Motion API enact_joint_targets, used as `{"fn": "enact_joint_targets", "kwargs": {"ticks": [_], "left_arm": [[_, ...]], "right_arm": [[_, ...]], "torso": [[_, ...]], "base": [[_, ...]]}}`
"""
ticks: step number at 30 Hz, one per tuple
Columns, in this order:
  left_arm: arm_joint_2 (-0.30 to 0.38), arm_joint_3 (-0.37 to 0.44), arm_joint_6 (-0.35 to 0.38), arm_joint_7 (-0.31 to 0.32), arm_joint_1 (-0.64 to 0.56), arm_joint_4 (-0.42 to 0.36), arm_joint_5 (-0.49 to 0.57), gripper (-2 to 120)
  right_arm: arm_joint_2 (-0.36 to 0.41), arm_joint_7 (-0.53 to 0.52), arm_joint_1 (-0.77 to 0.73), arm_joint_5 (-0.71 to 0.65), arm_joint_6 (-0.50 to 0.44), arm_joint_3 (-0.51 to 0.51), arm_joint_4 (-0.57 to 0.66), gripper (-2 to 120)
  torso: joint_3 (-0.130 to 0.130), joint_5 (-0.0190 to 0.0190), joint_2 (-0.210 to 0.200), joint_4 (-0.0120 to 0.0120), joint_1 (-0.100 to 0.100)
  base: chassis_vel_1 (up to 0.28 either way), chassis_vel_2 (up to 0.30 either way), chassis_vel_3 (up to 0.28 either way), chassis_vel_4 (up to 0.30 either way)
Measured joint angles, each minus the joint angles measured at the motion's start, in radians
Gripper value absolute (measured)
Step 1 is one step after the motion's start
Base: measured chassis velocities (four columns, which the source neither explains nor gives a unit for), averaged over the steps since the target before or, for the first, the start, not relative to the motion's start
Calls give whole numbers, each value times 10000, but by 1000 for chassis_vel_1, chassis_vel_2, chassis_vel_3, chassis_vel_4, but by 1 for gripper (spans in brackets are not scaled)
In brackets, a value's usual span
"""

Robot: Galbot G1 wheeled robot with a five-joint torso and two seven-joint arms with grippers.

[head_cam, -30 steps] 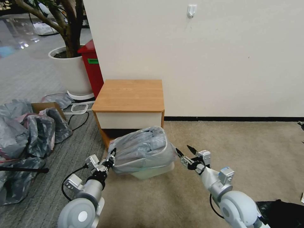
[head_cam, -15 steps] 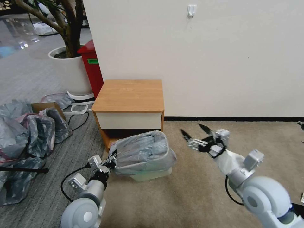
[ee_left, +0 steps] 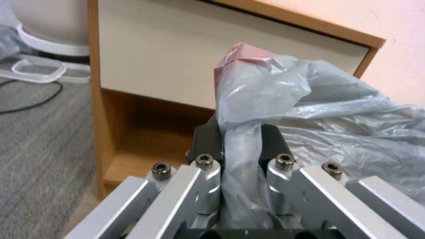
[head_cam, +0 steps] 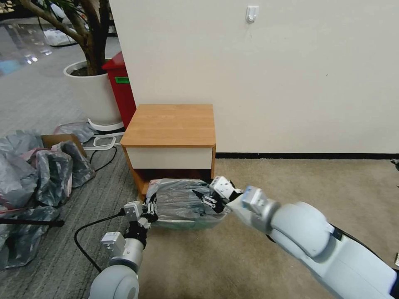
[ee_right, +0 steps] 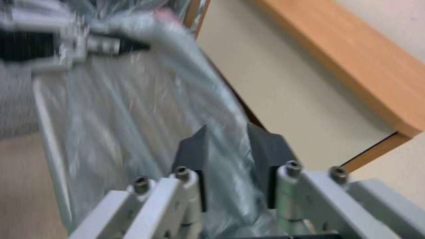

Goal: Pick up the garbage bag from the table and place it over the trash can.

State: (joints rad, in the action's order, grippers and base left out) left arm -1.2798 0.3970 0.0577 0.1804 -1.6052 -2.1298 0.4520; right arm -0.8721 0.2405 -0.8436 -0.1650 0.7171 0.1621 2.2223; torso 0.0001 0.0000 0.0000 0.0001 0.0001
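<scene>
Garbage bag (head_cam: 183, 202): lying draped over trash can (head_cam: 189, 224), before table (head_cam: 168, 124). Left gripper (head_cam: 150, 209) jaws clamping its pinkish edge; right gripper (head_cam: 206, 198) jaws closing on opposite side. Showing no legible writing.

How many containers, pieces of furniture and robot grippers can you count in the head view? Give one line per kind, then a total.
Containers: 3 - trash can under the garbage bag, red bin, white planter.
Furniture: 1 - table.
Grippers: 2 - left gripper and right gripper, each at the bag.
Total: 6
</scene>
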Motion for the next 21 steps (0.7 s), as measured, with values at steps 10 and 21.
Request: {"fn": "enact_joint_targets", "kwargs": {"ticks": [10, 21], "left_arm": [[-24, -58, -226, -171, -36, -129, -561, 9], [-144, -373, -344, -415, -144, -334, -1114, 9]], "right_arm": [[196, 771, 529, 508, -21, 939, -552, 0], [-363, 763, 1742, 711, -56, 2256, -1742, 0]], "torso": [[0, 0, 0, -3, 0], [0, 0, 0, -1, 0]], "base": [[0, 0, 0, 0], [0, 0, 0, 0]]}}
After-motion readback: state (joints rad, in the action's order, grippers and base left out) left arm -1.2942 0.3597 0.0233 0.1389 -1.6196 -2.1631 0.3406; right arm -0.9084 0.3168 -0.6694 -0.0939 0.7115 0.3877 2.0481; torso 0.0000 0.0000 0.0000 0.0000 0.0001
